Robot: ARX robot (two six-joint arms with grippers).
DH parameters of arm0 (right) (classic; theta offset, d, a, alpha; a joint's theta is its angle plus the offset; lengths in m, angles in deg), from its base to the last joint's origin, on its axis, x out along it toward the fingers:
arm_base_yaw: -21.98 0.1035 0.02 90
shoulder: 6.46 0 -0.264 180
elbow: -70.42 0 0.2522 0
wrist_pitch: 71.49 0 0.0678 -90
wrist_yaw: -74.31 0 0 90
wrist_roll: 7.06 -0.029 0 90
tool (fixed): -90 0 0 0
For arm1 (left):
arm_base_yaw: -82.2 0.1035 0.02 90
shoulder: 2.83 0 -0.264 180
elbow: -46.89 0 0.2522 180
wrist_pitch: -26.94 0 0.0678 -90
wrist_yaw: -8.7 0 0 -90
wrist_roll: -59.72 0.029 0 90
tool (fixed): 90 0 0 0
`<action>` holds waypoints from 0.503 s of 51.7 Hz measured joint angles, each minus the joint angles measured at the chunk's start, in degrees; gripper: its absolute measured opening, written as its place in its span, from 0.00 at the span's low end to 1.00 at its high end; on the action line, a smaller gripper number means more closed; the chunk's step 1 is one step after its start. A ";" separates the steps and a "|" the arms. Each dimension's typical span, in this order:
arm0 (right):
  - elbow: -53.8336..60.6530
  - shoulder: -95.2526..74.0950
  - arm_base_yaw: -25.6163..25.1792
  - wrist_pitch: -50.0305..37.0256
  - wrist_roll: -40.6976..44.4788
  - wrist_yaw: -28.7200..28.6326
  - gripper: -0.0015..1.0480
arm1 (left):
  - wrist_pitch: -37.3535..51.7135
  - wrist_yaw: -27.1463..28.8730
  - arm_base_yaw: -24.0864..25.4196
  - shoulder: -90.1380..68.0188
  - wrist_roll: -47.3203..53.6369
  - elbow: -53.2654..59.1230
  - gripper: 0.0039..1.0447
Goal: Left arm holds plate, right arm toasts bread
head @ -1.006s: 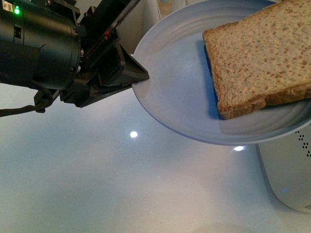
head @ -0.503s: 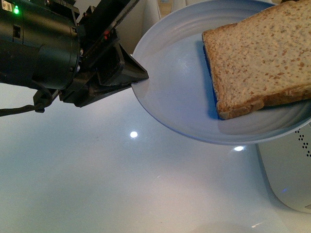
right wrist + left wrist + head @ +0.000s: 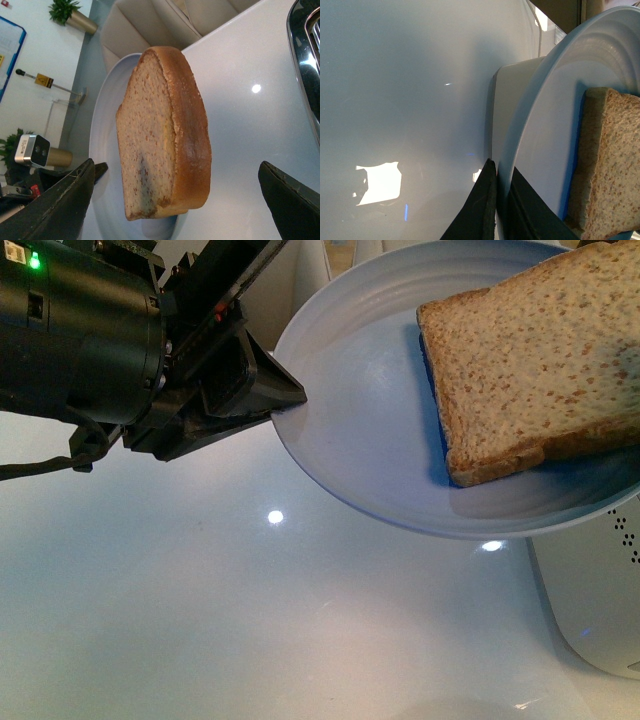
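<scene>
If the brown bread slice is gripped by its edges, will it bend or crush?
The thick brown wholemeal bread slice has a darker crust, so it probably keeps shape. Its porous crumb may dent if squeezed. It could slide on the smooth pale blue round plate.

My left arm (image 3: 80, 340) reaches in from the left side of the front view, bulky and black, with its green light (image 3: 35, 260) lit. My left tool (image 3: 288, 403) is clamped on the rim of the plate (image 3: 350, 450), one wedge jaw on each face. My right tool (image 3: 177, 167) is spread wide, its jaws touching nothing.
</scene>
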 joint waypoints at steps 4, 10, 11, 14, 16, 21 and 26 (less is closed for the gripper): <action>0.00 -1.38 0.09 -0.79 0.00 -0.22 0.92 | 0.00 0.02 0.00 0.00 -0.02 0.00 0.03; -0.02 -3.98 0.07 -2.54 0.04 -0.61 0.92 | 0.00 0.02 0.00 0.00 0.00 0.00 0.03; -0.02 -4.33 0.07 -2.75 0.04 -0.63 0.92 | 0.00 0.02 0.00 0.00 -0.02 0.00 0.03; -0.02 -5.62 0.02 -3.58 0.04 -0.72 0.85 | 0.00 0.02 0.00 0.00 -0.02 0.00 0.03; -0.02 -6.05 -0.02 -3.91 0.04 -0.74 0.80 | 0.00 0.02 0.00 0.00 -0.02 0.00 0.03; -0.02 -6.97 -0.09 -4.72 0.04 -0.79 0.69 | 0.00 0.00 0.00 0.00 0.00 0.00 0.03; -0.02 -7.76 -0.13 -5.31 0.04 -0.85 0.56 | 0.00 0.02 0.00 0.00 -0.02 0.00 0.03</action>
